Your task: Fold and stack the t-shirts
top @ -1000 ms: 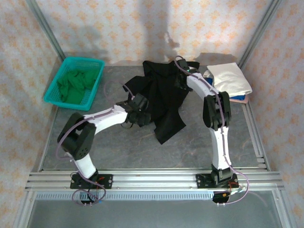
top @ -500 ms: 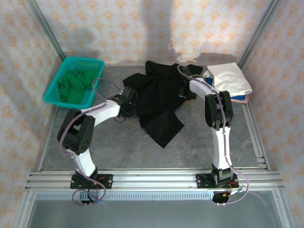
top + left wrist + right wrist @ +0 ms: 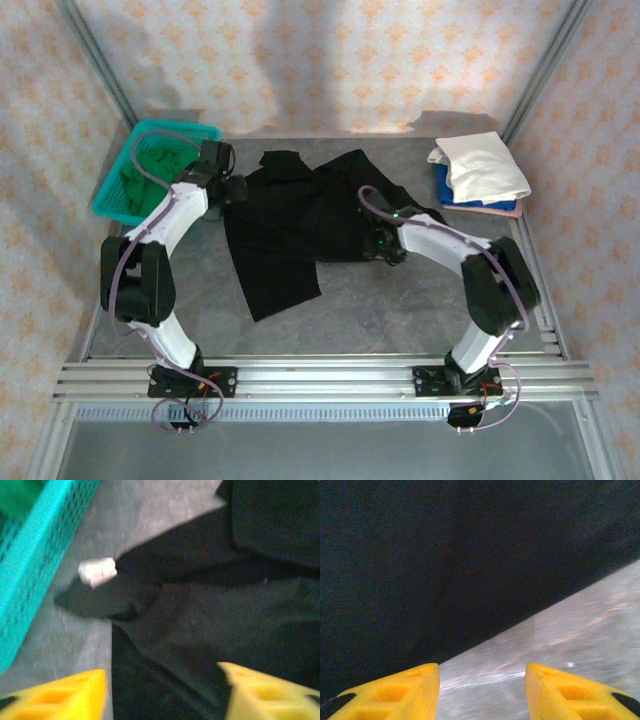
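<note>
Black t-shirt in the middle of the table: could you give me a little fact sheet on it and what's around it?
Black cloth t-shirt: spread out, rumpled, unfolded on the grey table
Left end effector: open, over the shirt's edge beside the basket
Right end effector: open, at the shirt's right edge, bare table between its fingers
Teal plastic mesh basket: back left, green cloth inside
Folded stack, back right: white cloth t-shirt on a blue one and a pink one

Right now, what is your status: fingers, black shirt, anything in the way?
Left fingers open, right fingers open, nothing held. Black shirt spread on table, not folded. Basket close beside left fingers.
</note>
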Robot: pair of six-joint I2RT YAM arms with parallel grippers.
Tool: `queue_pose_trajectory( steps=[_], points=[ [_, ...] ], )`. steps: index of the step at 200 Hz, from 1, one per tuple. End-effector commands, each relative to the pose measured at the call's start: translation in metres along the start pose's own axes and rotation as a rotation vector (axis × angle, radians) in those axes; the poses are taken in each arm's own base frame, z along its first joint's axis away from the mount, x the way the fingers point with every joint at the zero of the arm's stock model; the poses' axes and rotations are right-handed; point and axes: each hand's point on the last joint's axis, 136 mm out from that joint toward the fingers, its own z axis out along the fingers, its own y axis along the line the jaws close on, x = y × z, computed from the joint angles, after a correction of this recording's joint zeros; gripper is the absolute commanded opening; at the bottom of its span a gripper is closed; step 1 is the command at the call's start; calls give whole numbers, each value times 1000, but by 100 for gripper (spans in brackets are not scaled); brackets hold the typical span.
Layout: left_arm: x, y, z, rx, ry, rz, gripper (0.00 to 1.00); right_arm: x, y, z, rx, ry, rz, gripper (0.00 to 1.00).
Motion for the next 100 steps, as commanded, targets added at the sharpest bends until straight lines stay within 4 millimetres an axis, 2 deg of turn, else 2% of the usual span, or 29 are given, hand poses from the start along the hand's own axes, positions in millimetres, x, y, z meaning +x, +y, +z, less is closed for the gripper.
queue_pose_trajectory(
  steps=[1, 17, 35, 52, 64, 78, 100],
  points=[
    [43, 21, -18, -71, 49, -10, 71, -27, -62, -5, 118, -63, 131, 52],
    [72, 34, -21, -102, 85, -48, 71, -43, -85, -5, 181, -84, 169, 55],
    [113, 34, -26, -84, 123, -73, 72, -55, -119, -4, 291, -103, 219, 57],
    [146, 26, -29, -48, 127, -100, 74, -65, -141, 2, 292, -109, 304, 58],
    [167, 19, -29, -27, 139, -114, 75, -71, -145, 9, 266, -105, 340, 58],
    [186, 19, -25, -39, 164, -119, 75, -80, -141, 19, 235, -103, 342, 58],
    [200, 2, -11, 9, 189, -125, 76, -91, -137, 36, 237, -78, 340, 56]
  ],
)
